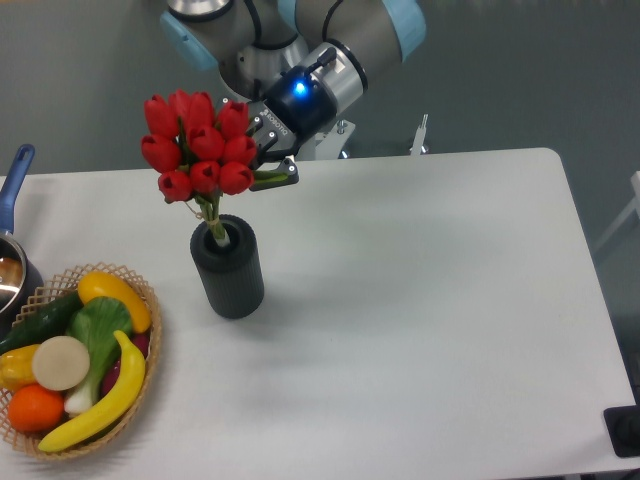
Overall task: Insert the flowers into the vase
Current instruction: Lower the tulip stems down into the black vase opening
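Observation:
The flowers (200,143), a bunch of red tulip buds on thin green stems, stand with their stems down in the mouth of the vase (229,268). The vase is dark, ribbed and cylindrical, and stands upright at the left of the table. My gripper (264,150) hangs just behind and to the right of the buds, above the vase. One dark finger (285,171) shows beside a green leaf. The other finger is hidden behind the buds, but the jaws hold the bunch.
A woven basket (148,330) of fruit and vegetables sits at the front left, close to the vase. A pot with a blue handle (15,175) is at the left edge. The white table (430,300) stretches to the right.

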Controlling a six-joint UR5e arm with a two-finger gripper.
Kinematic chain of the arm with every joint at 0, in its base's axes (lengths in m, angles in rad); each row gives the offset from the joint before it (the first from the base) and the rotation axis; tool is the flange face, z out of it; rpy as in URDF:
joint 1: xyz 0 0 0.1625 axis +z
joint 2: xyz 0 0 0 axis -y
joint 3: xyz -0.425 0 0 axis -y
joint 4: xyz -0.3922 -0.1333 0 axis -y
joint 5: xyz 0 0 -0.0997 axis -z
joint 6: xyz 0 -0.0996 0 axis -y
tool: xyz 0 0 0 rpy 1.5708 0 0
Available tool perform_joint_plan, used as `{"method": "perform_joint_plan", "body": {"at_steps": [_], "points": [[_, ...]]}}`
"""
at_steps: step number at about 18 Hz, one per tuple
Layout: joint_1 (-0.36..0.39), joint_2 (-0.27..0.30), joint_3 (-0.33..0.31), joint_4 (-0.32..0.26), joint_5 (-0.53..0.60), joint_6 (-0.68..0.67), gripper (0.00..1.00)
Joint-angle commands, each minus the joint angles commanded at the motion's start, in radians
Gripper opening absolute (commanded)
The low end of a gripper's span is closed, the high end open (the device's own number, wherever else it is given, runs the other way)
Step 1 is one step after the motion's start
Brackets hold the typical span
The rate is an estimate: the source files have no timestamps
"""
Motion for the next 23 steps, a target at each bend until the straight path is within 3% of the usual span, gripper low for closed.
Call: {"method": "perform_joint_plan", "body": {"at_steps": [9, 14, 20, 23], "points": [[0.003, -0.015, -0.115, 0.0, 0.0, 0.132, 0.2], [0.005, -0.043, -0.134, 0.002, 0.0, 0.181, 0.29], [0.005, -0.094, -0.169, 0.029, 0.003, 0.279, 0.31], [0.006, -0.118, -0.18, 0.031, 0.009, 0.319, 0.41]]}}
